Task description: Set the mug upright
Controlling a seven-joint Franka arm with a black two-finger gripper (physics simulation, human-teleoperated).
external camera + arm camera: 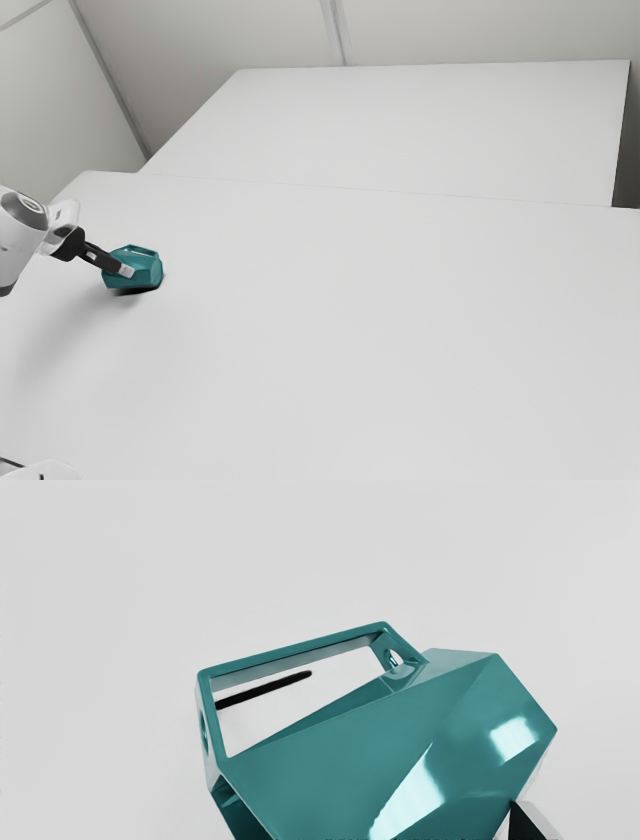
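Note:
The teal faceted mug (146, 270) is at the exterior view's left, tipped over rather than upright, with a dark shadow directly beneath it. My gripper (125, 270) reaches down to it and overlaps its near side. In the wrist view the mug (380, 750) lies across beneath my hand, its angular handle (295, 647) sticking out from the body and part of its dark opening visible beside one end of the handle. A bit of my gripper (531, 822) appears against the end of the mug away from that opening; the mug hides the rest of the contact.
The mug is over a broad white table (350, 330). Behind this table stands another white surface (400, 130), with pale walls beyond it. A white piece of equipment (45, 471) shows at the exterior view's lower left corner.

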